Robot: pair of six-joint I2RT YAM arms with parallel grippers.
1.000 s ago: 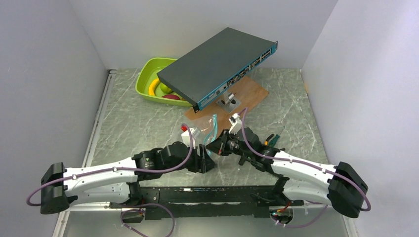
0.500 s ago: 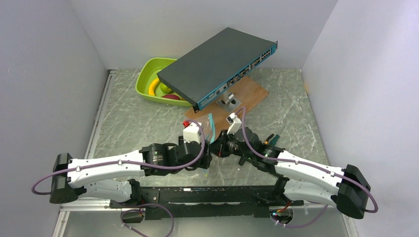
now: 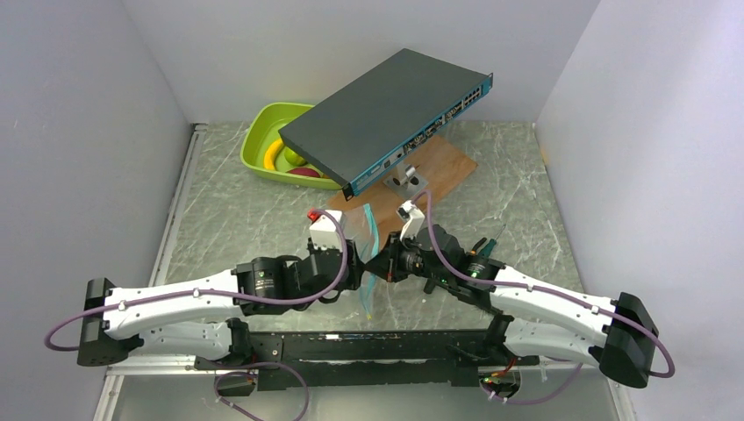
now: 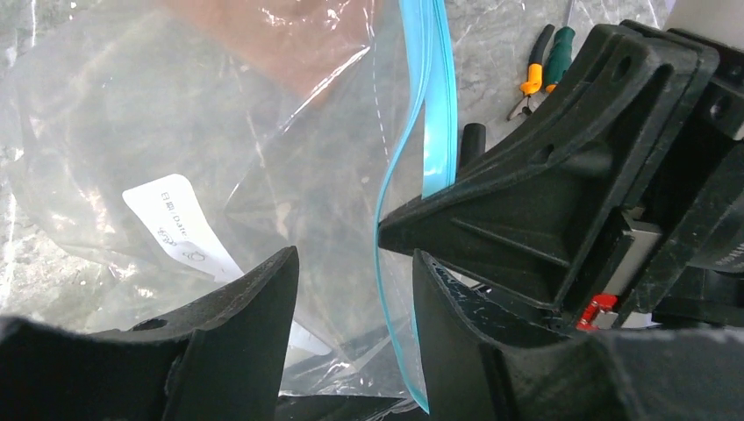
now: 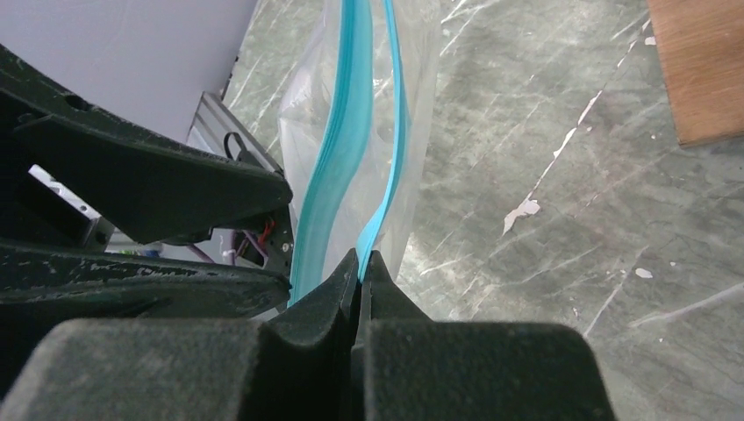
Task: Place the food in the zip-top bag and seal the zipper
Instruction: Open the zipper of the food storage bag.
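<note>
The clear zip-top bag (image 3: 368, 250) hangs upright between my two grippers near the table's front; its white label (image 4: 180, 228) shows in the left wrist view. Its teal zipper (image 5: 344, 132) stands parted into two lips. My right gripper (image 5: 361, 260) is shut on the right-hand lip (image 5: 392, 140). My left gripper (image 4: 354, 263) is open, with the bag's film and a teal edge (image 4: 392, 254) passing between its fingers, close to the right one. The food (image 3: 294, 160), a yellow banana, a green apple and a red piece, lies in the lime-green tray (image 3: 254, 140) at the back left.
A dark network switch (image 3: 386, 114) sits tilted on a stand over a wooden board (image 3: 447, 162) at the back. Orange-handled pliers (image 4: 531, 79) and a green screwdriver (image 4: 558, 54) lie right of the bag. White walls close in both sides.
My left gripper has swung up and in around the bag's edge, and its jaws have narrowed. The bag now hangs a little higher between the grippers. My right gripper has stayed shut on the lip.
</note>
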